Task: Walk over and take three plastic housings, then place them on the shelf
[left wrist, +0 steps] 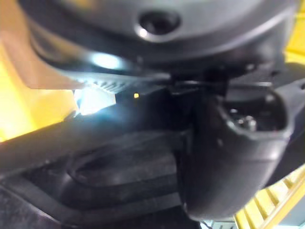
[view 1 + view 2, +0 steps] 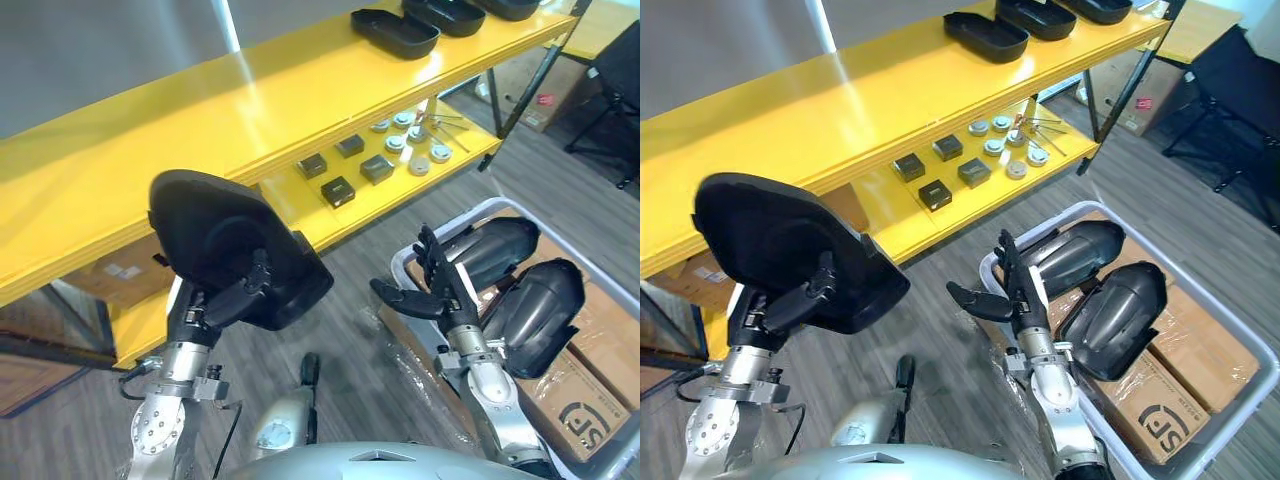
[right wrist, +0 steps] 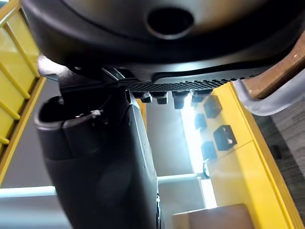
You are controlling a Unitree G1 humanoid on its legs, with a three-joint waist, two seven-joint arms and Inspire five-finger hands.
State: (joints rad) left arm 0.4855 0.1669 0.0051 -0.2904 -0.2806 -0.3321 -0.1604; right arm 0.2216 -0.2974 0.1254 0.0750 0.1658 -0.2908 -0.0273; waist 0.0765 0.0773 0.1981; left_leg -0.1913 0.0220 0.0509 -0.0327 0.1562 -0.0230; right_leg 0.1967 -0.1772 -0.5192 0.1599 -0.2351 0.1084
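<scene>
In the left eye view, the left hand (image 2: pixel 232 297) was clamped on one black housing (image 2: pixel 215 235). Its fingers curled round the lower edge, and it held the part raised and tilted toward the yellow shelf (image 2: pixel 150 140), probably to clear the board's front edge. The right hand (image 2: pixel 437 290) hung over the near corner of a grey bin (image 2: pixel 612 292), fingers straight and spread, gripping nothing. It looked placed to reach for another part. Two more housings (image 2: pixel 488 245) lay side by side in that bin on cardboard boxes (image 2: pixel 590 405). Three housings (image 2: pixel 393 32) sat in a row at the shelf's far end, the last one cut off by the frame.

In the right eye view, the lower board (image 2: pixel 880 225) carried four small black blocks (image 2: pixel 935 193) and six round caps (image 2: pixel 992 147), well apart from the hands.

The left wrist view showed the thumb pressed against the housing's dark surface.

The right wrist view showed the thumb standing out with nothing against it, and the yellow shelf beyond.
</scene>
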